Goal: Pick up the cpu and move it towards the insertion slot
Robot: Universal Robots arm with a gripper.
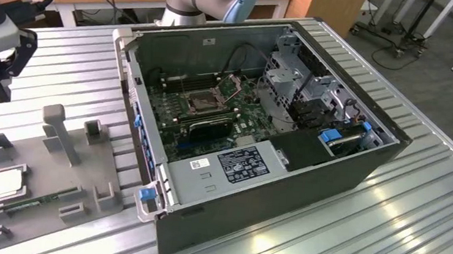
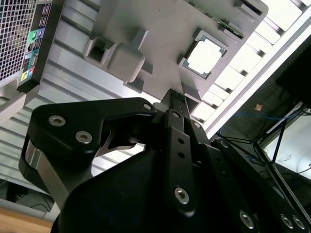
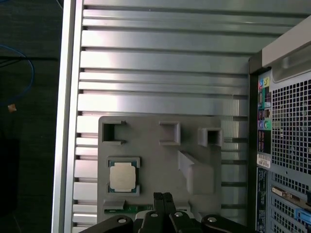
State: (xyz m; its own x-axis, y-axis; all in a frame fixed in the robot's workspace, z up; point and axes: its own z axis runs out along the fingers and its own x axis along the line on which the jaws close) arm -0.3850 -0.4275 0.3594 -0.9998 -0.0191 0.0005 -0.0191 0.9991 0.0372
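Gripper (image 1: 0, 87) empty above the grey fixture (image 1: 83, 173), cpu (image 3: 122, 175) in its pocket.
In both wrist views the fingertips (image 3: 158, 197) are pressed together, holding nothing, and hang clear of the cpu lying flat in the fixture. The insertion slot (image 1: 202, 102) is well apart, on the green board inside the open computer case (image 1: 287, 188).
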